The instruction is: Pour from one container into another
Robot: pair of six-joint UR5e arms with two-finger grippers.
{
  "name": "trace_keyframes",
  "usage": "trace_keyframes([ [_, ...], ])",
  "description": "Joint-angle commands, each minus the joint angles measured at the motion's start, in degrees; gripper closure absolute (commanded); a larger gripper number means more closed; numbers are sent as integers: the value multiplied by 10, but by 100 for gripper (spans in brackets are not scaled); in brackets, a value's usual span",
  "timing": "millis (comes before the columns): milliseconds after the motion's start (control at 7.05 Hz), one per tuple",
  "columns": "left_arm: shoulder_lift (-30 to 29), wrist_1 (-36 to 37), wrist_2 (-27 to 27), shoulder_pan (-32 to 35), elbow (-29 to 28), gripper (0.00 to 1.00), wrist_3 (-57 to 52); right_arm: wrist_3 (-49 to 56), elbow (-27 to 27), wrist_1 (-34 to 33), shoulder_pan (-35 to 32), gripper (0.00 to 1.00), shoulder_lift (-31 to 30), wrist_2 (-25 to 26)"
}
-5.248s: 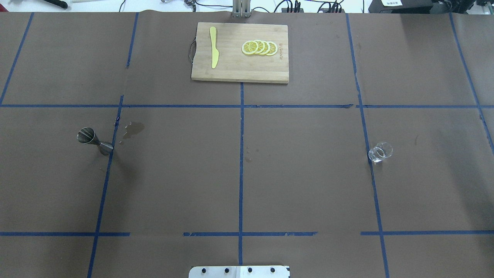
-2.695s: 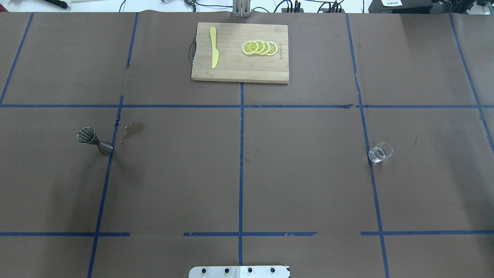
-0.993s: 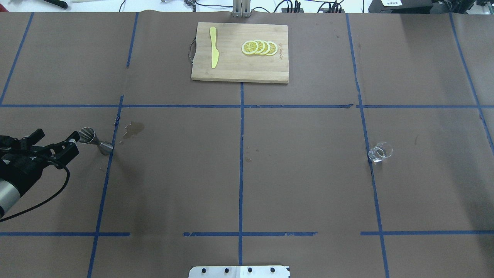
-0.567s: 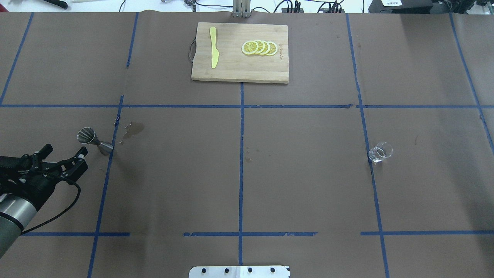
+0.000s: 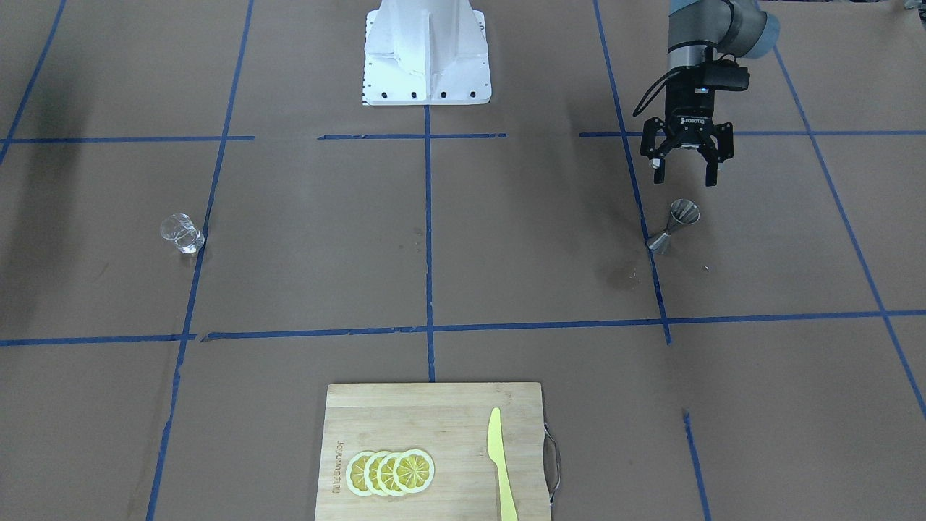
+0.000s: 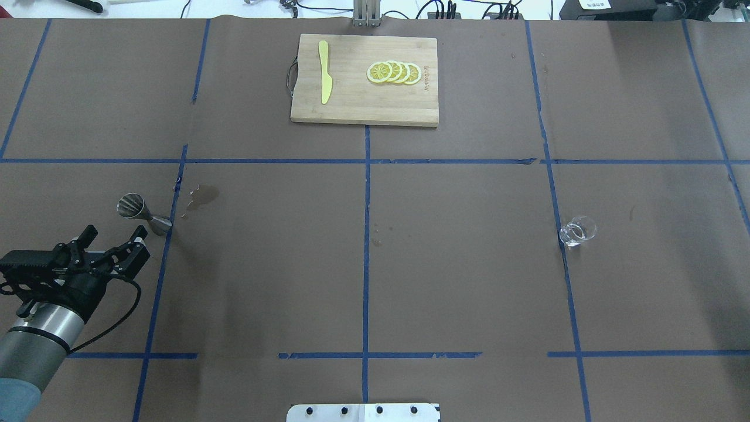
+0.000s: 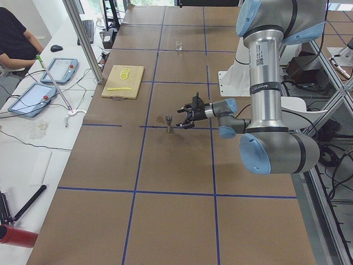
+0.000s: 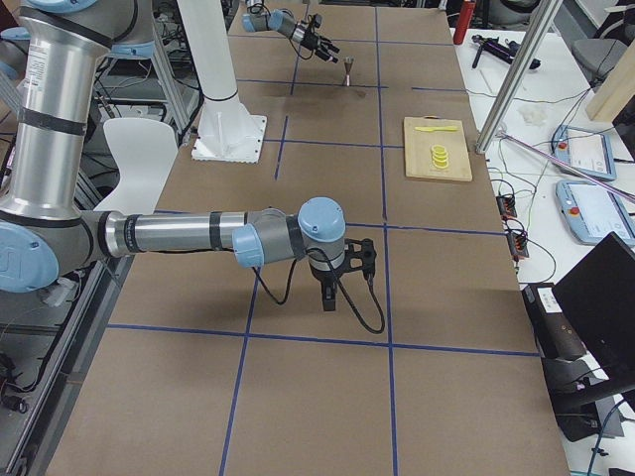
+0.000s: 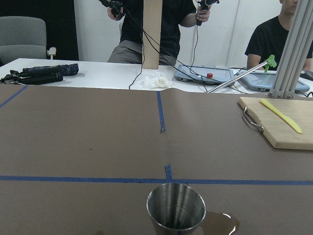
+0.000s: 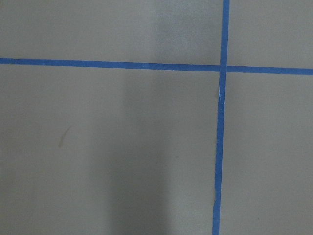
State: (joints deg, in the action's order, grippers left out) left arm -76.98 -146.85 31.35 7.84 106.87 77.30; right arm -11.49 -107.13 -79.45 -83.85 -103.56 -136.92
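The tabletop (image 6: 457, 264), covered in brown paper, is marked into squares by blue tape, probably to give each thing a fixed starting spot. The left arm (image 6: 35, 328) comes in low over its own side, and its pincer (image 6: 115, 233) hangs just short of the jigger (image 6: 142, 214). Its fingers are spread wide and hold nothing. It looks lined up to take the jigger at the narrow waist, where two fingers would close best. The right arm (image 8: 179, 235) shows only from the table's end, its pincer (image 8: 328, 300) pointing down at bare paper, and that one is spread wide too. The cutting board (image 6: 357, 99) lies at the far middle edge, out of both arms' reach paths. It carries a yellow knife (image 6: 324, 70) and a fan of lemon slices (image 6: 394, 72), which seem to be set dressing and no part of the pour. The glass cup (image 6: 577, 230) stands upright on the robot's right side, beside a tape line. It is well apart from the jigger, which stands upright near a tape line on the left — so one of them has to be carried across before anything can be poured. A dark wet patch (image 6: 202, 196) near the jigger suggests spilled liquid. As for writing, the left pincer's body carries white lettering that appears to read ROBOTIQ in the front view. The board has a burnt-in mark along one short side — too small to read.
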Motion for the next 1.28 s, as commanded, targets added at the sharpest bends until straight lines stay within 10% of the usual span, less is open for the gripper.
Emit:
trace_keyframes([
  [0,-14,-3,-44,-5,-33,1,22,2,0,0,0,0,0,1],
  [1135,-106,-3,-101,-10,-155,1,16,3,-2,0,-1,0,0,2],
])
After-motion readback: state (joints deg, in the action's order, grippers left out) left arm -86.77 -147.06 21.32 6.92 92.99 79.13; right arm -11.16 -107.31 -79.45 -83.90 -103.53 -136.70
